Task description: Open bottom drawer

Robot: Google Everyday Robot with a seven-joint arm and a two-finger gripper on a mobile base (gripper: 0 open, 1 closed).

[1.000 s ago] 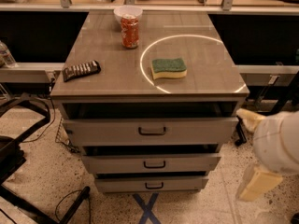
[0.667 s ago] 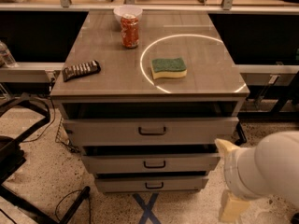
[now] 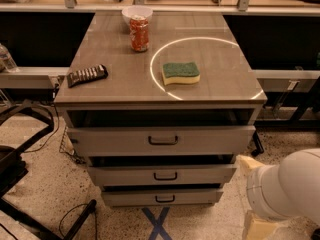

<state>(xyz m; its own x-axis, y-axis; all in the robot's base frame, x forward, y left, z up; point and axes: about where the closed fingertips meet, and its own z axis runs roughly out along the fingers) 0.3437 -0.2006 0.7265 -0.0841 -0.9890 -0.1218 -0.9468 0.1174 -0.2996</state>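
The bottom drawer point(image 3: 162, 197) is the lowest and narrowest of three grey-beige drawer fronts, with a small dark bar handle point(image 3: 165, 199). A dark gap shows above its front panel. My gripper point(image 3: 251, 194) is at the lower right of the camera view, on the end of a bulky white arm point(image 3: 290, 189) with beige parts above and below it. It hangs to the right of the cabinet, level with the two lower drawers, and touches neither of them. It holds nothing that I can see.
On the cabinet top point(image 3: 115, 89) are a green sponge point(image 3: 180, 73), a red can point(image 3: 139, 33), a white bowl point(image 3: 136, 14) and a dark ridged object point(image 3: 87, 75). A black frame and cables point(image 3: 30, 184) lie on the floor at left. A blue X point(image 3: 157, 224) marks the floor.
My arm and gripper have moved down and a little left along the cabinet's right side, from beside the top drawer to beside the lower drawers. The drawers have not moved.
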